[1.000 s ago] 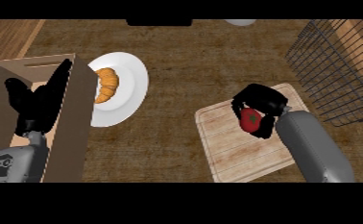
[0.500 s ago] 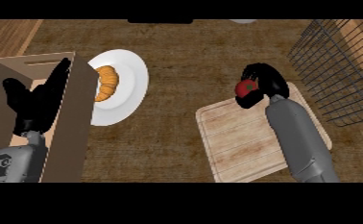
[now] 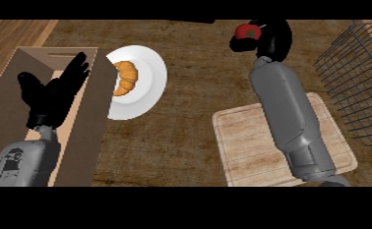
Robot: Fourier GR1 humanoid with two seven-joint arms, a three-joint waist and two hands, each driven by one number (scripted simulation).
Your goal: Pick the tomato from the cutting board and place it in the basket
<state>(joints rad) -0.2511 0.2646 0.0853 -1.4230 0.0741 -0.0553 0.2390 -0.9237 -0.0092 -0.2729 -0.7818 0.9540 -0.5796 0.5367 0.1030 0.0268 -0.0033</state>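
**Mia:** Where is the tomato (image 3: 248, 32)?

**Ben:** It is way up at the top of the view. The right hand (image 3: 270, 37) has it. The black fingers are curled round it, and the red tomato sticks out on the left side of the hand. You can see a little green bit on it.

**Mia:** Is it on the cutting board (image 3: 254, 149)?

**Ben:** No. The cutting board is lower down, on the right side of the counter (image 3: 196, 90). The tomato is well apart from it, up over the brown counter. The grey right arm goes across the board, so part of the board is hidden.

**Mia:** Where is the basket (image 3: 349, 75)?

**Ben:** It is the dark wire thing at the right edge. The tomato is to the left of it, not in it.

**Mia:** What about the left hand (image 3: 54, 93)?

**Ben:** It is on the left side, open, with its fingers straight and pointing up. It holds nothing. It shows in front of a wooden box (image 3: 94, 125).

**Mia:** What else is there?

**Ben:** A white plate (image 3: 149, 75) just beside the box, with a croissant (image 3: 126, 77) lying on it.
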